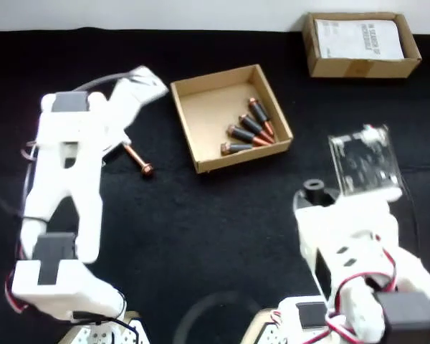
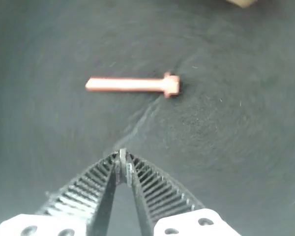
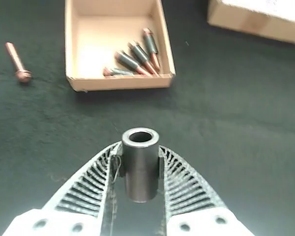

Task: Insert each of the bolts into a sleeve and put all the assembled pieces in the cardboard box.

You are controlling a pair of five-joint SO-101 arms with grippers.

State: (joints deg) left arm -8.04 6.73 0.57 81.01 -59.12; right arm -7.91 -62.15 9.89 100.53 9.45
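While we clamp our right claw (image 3: pixel 140 151) on a grey sleeve (image 3: pixel 139 174), our left claw (image 2: pixel 122 158) hangs pinched together over the black bench (image 1: pixel 201 236) near the lone copper bolt (image 2: pixel 130 84); four assembled pieces (image 1: pixel 249 130) lie in the cardboard box (image 1: pixel 193 118).

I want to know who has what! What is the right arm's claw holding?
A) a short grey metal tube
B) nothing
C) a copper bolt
A: the right claw is shut around a short grey metal tube, while the copper-coloured bolt lies loose on the black table.
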